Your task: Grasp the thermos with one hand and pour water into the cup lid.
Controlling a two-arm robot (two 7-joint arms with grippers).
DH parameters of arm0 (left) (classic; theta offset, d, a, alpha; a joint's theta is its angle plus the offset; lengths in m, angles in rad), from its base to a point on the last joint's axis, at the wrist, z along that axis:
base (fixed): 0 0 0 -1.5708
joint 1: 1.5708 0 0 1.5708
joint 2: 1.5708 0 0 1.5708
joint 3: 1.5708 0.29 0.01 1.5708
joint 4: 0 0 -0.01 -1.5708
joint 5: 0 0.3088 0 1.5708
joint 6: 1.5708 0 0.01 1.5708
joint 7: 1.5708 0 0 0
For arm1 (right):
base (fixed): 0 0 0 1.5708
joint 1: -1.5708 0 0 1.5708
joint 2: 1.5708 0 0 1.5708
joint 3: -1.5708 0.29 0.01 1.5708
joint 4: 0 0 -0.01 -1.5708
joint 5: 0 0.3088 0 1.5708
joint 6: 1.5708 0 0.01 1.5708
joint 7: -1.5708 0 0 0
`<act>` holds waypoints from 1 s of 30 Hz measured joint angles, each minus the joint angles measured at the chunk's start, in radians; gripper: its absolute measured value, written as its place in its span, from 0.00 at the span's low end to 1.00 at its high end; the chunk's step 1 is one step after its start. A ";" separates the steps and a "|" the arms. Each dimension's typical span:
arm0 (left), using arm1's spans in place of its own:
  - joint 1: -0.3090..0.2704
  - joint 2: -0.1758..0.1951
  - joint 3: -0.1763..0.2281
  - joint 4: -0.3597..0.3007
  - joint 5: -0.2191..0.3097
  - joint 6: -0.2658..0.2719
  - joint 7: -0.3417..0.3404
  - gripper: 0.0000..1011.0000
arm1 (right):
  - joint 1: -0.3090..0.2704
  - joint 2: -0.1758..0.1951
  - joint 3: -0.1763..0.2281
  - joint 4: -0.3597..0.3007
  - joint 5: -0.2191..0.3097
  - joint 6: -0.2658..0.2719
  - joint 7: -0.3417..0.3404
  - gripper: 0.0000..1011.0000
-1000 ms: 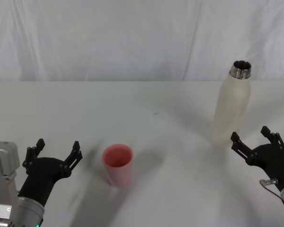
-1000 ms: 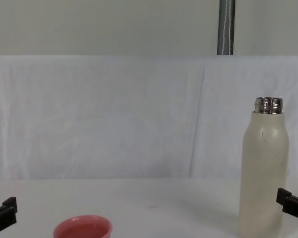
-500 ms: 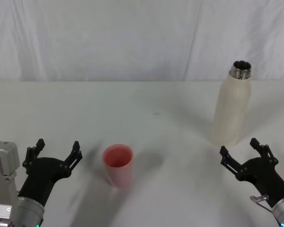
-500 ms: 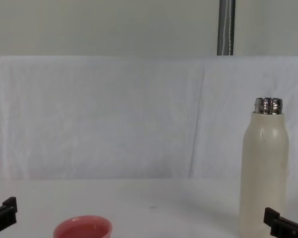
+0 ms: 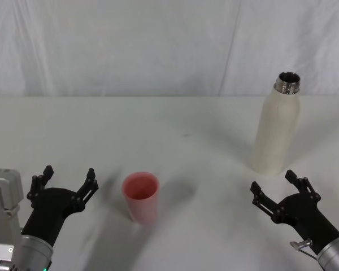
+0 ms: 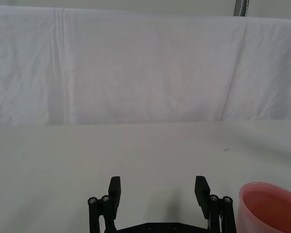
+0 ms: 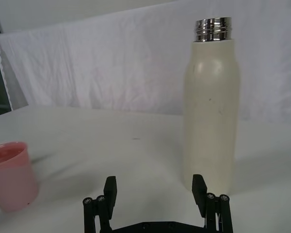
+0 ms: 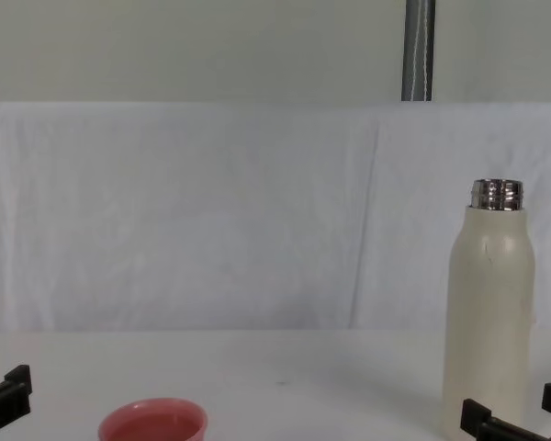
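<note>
At the near left of the white bench (image 5: 175, 118), your left gripper (image 5: 66, 182) sat low with its fingers spread wide and nothing between them; from the left wrist view you saw the same gripper (image 6: 158, 188) with its two fingertips well apart over bare bench, the cup lid (image 6: 270, 208) just off to one side and not touching it. Moving rightward, the cup lid (image 5: 140, 197) stood upright near the front middle of the bench, pink-red, its round mouth open upward; in the chest view its rim (image 8: 153, 422) showed low on the left. Farther right and farther back, the thermos (image 5: 277, 131) stood upright with its steel neck uncapped; the chest view gave you its cream body (image 8: 489, 319) tall on the right. Your right gripper (image 5: 278, 192) lay just in front of the thermos, near its base, fingers splayed wide and holding nothing; from the right wrist view that gripper (image 7: 155, 190) pointed toward the thermos (image 7: 211, 109), which stood close ahead but apart from the fingertips.
</note>
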 joint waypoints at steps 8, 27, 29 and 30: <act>0.000 0.000 0.000 0.000 0.000 0.000 0.000 0.99 | 0.007 0.004 -0.010 0.000 0.004 0.003 0.002 0.99; 0.000 0.000 0.000 0.000 0.000 0.000 0.000 0.99 | 0.009 0.005 -0.011 0.003 0.005 0.005 0.003 0.99; 0.000 0.000 0.000 0.000 0.000 0.000 0.000 0.99 | 0.008 0.005 -0.011 0.003 0.005 0.005 0.003 0.99; 0.000 0.000 0.000 0.000 0.000 0.000 0.000 0.99 | 0.008 0.005 -0.011 0.003 0.005 0.005 0.003 0.99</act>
